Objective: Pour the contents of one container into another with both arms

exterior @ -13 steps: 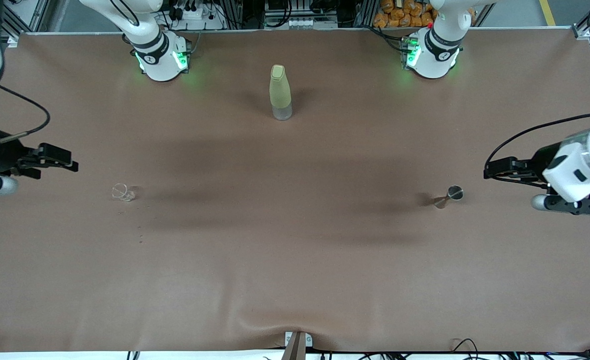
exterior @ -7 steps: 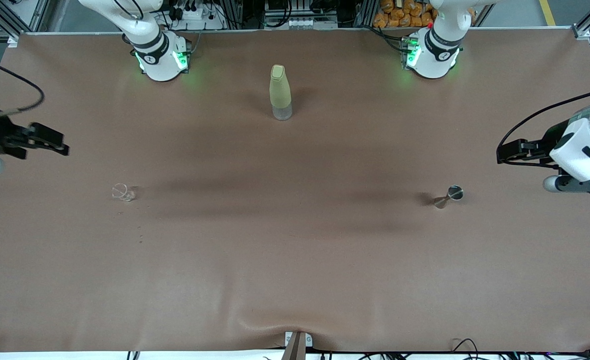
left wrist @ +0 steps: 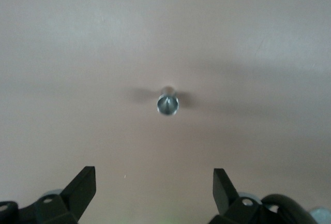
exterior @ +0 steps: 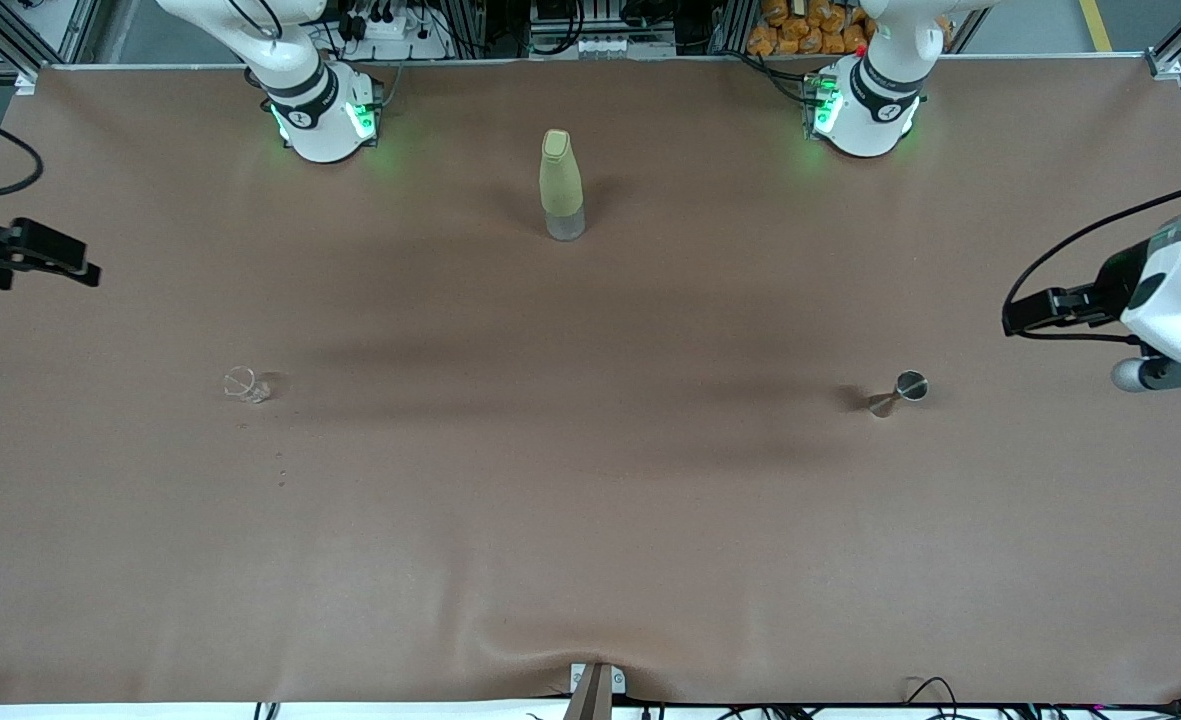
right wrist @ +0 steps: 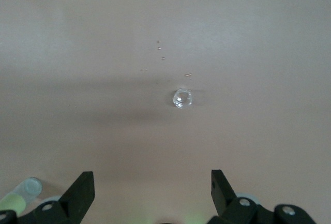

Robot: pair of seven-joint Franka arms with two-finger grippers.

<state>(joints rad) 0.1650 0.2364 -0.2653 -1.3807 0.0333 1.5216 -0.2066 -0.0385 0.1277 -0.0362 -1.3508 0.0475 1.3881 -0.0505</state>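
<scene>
Both jaws spread, gripping nothing: left gripper point(left wrist: 154, 182) faces the jigger point(left wrist: 168, 104), right gripper point(right wrist: 152, 185) faces the glass point(right wrist: 183, 98); stage unclear.

Shiny metal jigger point(exterior: 898, 392), clear glass cup point(exterior: 246, 385), matt brown tablecloth point(exterior: 590, 520)

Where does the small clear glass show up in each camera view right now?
Front view: the clear glass stands on the brown table cover toward the right arm's end.
Left wrist view: not in it; only the metal jigger shows.
Right wrist view: near the middle.
Shared landmark: the droplets beside the glass.
</scene>
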